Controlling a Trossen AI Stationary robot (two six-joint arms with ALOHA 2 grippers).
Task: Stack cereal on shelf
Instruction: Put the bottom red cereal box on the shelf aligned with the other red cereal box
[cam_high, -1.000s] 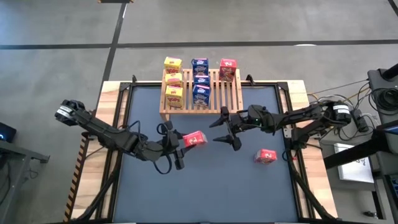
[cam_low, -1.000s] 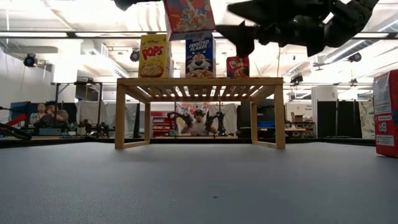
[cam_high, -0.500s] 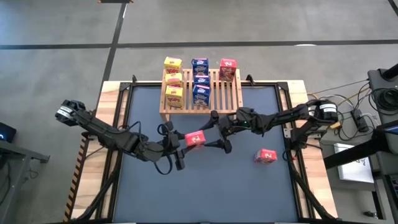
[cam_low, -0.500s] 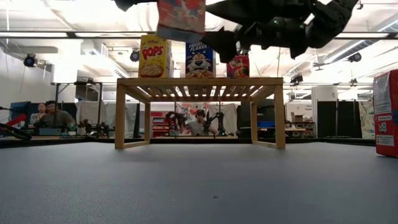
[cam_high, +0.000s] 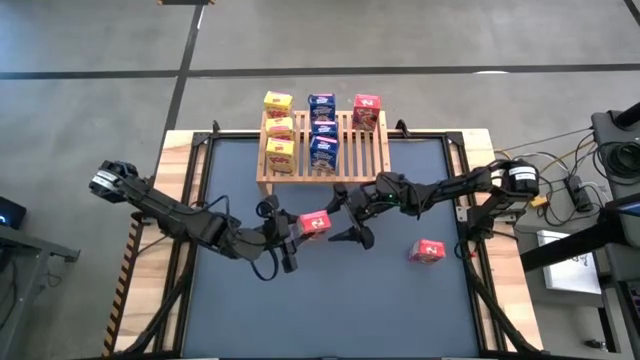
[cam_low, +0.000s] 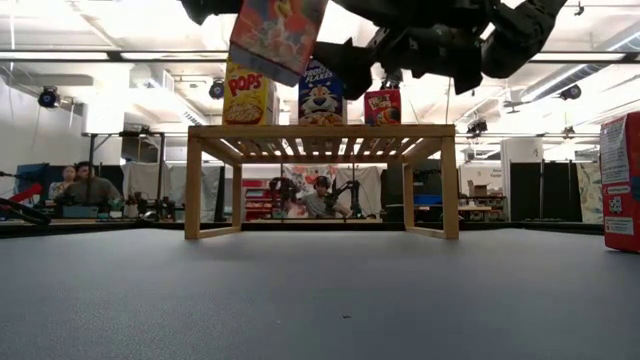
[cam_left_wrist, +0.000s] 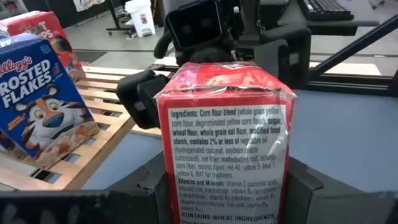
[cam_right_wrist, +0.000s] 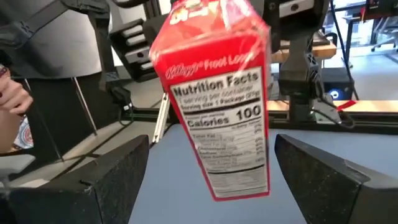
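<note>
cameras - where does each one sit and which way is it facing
High view: overhead, straight down; both arms, left gripper, right gripper, slatted light-wood shelf.
Low view: table height, level toward shelf and room; arms overhead.
Left wrist view: past its fingers gripping the small red cardboard cereal box, toward the shelf.
Right wrist view: between open fingers at the box.
All four share that red box.

Grey concrete floor (cam_high: 90, 60), fluorescent ceiling lights (cam_low: 120, 20), people seated (cam_low: 88, 186) at distant workbenches
</note>
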